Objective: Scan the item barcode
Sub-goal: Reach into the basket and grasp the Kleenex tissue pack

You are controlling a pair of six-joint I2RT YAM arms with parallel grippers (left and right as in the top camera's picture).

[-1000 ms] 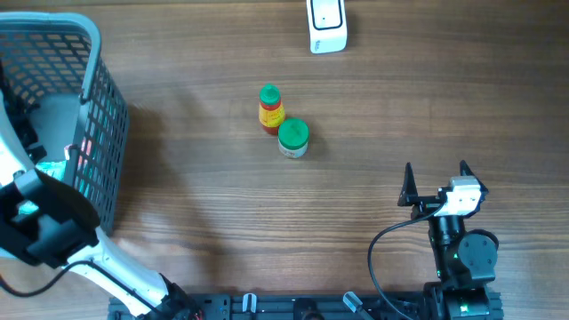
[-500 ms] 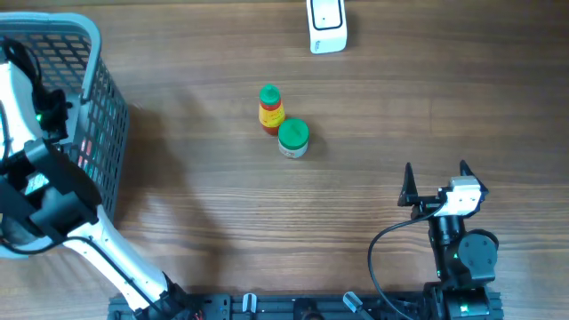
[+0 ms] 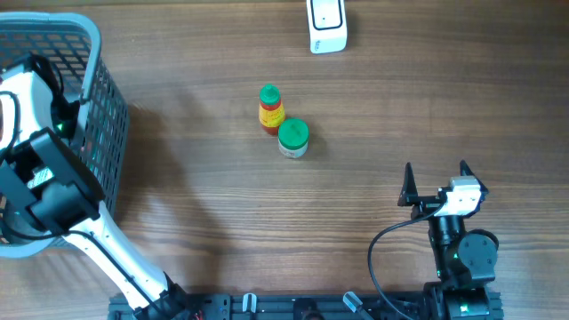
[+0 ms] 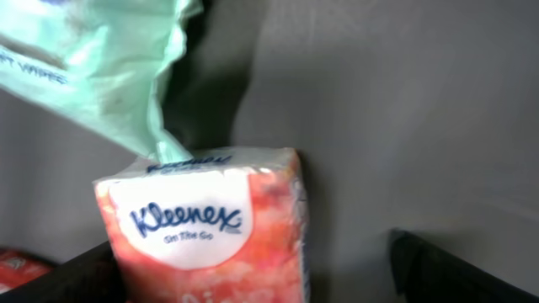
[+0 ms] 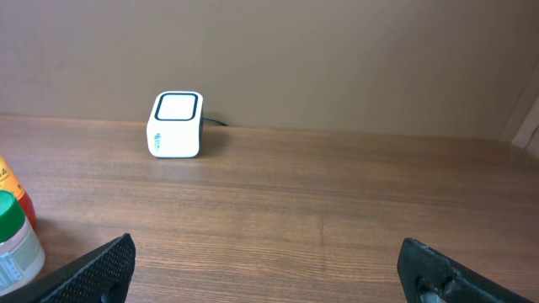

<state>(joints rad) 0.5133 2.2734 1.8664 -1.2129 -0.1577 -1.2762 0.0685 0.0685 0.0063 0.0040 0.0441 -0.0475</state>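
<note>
Broadly, the wooden table (image 3: 356,204) carries a grey basket (image 3: 105,133) at its left edge. Inside it the left pincer (image 4: 269,273) hangs spread, with the Kleenex pack (image 4: 206,227) just ahead, ungripped. The right pincer (image 3: 436,173) rests spread near the front edge. A white scanner (image 3: 326,25) sits at the far edge, and two green-capped bottles (image 3: 270,108) stand mid-table.

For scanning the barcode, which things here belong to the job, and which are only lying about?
Likely for the job:
- scanner
- basket
- tissue pack in it, right in front of the left wrist camera

Likely just lying about:
- red bottle with green cap
- jar with green cap
- green bag by the tissue pack
</note>
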